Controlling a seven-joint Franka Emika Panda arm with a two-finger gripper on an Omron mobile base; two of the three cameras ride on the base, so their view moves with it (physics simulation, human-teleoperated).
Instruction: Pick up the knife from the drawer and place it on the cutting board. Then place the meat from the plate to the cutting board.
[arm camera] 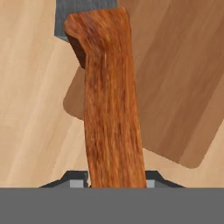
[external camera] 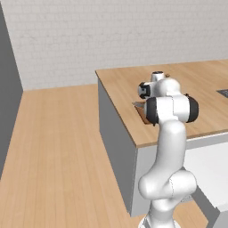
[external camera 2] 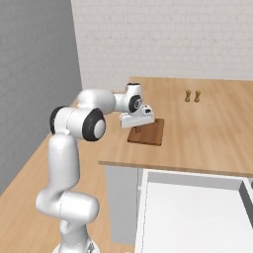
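Knife (arm camera: 111,96), unmarked, clamped by its handle in the gripper (arm camera: 116,181) above the cutting board (arm camera: 179,87).

The white arm (external camera 2: 74,148) rises, bends at its elbow and reaches forward; its tool (external camera 2: 139,127) points down, jaws clamped on the knife (arm camera: 111,100).
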